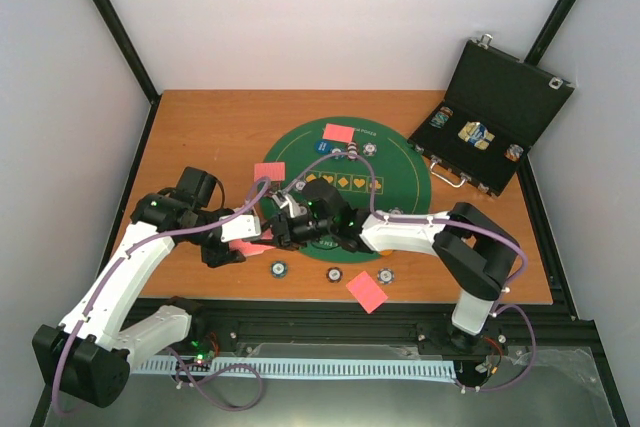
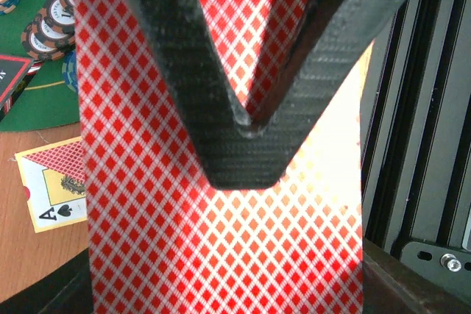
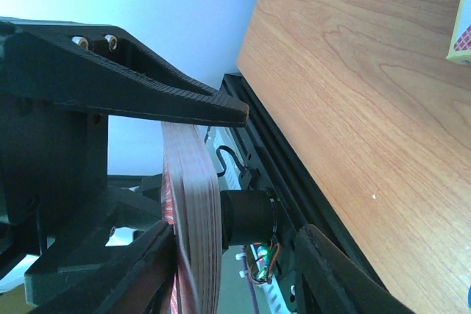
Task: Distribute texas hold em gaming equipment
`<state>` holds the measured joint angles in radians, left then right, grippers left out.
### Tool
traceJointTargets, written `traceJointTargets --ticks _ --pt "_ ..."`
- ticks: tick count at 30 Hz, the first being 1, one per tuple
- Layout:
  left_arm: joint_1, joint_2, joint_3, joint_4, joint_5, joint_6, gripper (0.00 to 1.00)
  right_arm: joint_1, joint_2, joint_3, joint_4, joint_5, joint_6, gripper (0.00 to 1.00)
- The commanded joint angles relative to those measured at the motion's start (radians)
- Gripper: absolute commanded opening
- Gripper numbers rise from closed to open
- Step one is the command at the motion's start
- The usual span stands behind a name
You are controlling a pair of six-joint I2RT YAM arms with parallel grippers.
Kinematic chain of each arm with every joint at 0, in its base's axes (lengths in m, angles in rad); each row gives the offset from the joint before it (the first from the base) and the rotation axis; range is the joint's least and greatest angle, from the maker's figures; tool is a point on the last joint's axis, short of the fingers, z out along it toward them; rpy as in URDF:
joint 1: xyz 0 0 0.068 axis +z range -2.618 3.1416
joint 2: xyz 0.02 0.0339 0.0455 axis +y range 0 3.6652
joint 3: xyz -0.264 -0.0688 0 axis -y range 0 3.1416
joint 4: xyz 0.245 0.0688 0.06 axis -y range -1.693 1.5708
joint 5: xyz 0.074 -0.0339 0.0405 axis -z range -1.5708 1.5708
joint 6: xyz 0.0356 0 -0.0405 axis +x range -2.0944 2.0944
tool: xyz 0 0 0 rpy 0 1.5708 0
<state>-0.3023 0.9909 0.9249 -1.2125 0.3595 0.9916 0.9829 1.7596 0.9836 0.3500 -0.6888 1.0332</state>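
Face-up playing card: "A", spade

Left arm, right arm bent inward, nearly meeting; left claw partly open, right claw jaws apart

I sit inside plain white walls filling the top and both sides of the overhead view, with black frame posts slanting down the upper corners. My worktop is brown wood grain, evenly lit, and a black slotted rail borders its lower edge near the bottom of frame
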Motion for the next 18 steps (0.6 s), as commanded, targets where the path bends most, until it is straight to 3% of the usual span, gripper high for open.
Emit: traceJointTargets --ticks 1,5,9,18 --pt "0.001 -0.013 0.035 0.008 0.033 0.013 0.52 -0.019 -0.011 -0.020 -0.149 0.046 -0.052 0.44" --pt "0.000 -0.014 0.024 0.016 0.023 0.013 0.52 -0.027 -0.035 -0.001 -0.216 0.049 -0.088 0.33" --pt "0.000 -0.013 0.015 0.024 0.027 0.011 0.52 -0.040 -0.058 0.022 -0.280 0.043 -0.127 0.10" --pt "0.000 -0.008 0.015 0.030 0.027 0.007 0.52 -0.131 -0.094 0.096 -0.483 0.020 -0.252 0.03"
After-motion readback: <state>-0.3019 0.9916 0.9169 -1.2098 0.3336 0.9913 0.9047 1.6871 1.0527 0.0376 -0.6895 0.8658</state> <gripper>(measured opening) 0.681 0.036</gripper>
